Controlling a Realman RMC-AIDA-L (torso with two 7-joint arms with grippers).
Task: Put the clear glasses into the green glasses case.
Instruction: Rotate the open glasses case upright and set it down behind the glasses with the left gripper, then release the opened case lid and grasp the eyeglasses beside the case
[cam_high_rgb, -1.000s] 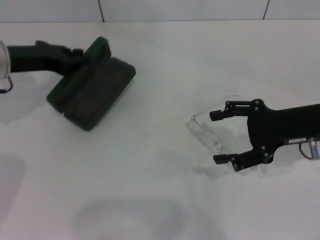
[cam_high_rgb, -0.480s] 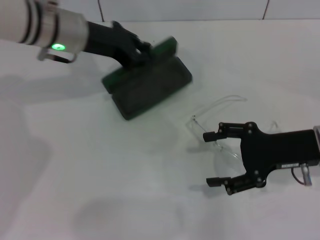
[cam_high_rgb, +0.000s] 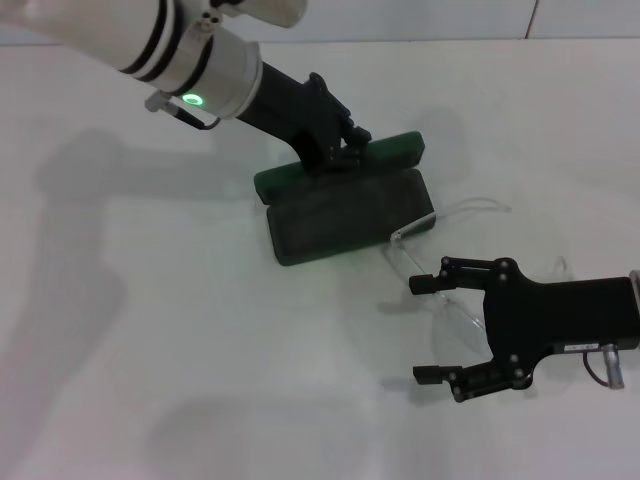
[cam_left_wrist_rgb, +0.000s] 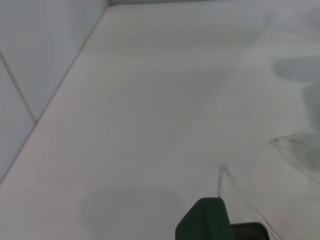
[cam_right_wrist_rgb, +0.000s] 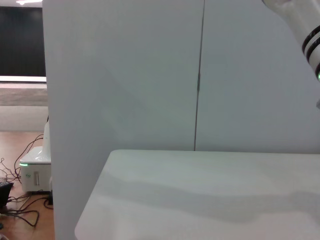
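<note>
The green glasses case (cam_high_rgb: 345, 215) lies open on the white table, its lid (cam_high_rgb: 385, 152) raised at the far side. My left gripper (cam_high_rgb: 338, 150) reaches in from the upper left and is shut on the lid's edge. The clear glasses (cam_high_rgb: 452, 300) rest just right of the case, with one clear arm's hinge end lying across the case's corner. My right gripper (cam_high_rgb: 428, 331) is open beside them, its far finger (cam_high_rgb: 432, 285) over the lens and its near finger (cam_high_rgb: 435, 375) off to the near side. In the left wrist view a corner of the case (cam_left_wrist_rgb: 204, 221) and part of the glasses (cam_left_wrist_rgb: 295, 148) show.
The white table (cam_high_rgb: 150, 330) stretches wide to the left and near side. A tiled wall (cam_high_rgb: 400, 18) runs along the far edge. The right wrist view shows the wall panel (cam_right_wrist_rgb: 125, 90), the table edge (cam_right_wrist_rgb: 200, 190), my left arm (cam_right_wrist_rgb: 300, 25) and part of the room beyond.
My left gripper has carried the open case from the far left to the right, up against the glasses. The right gripper has shifted slightly toward the near side.
</note>
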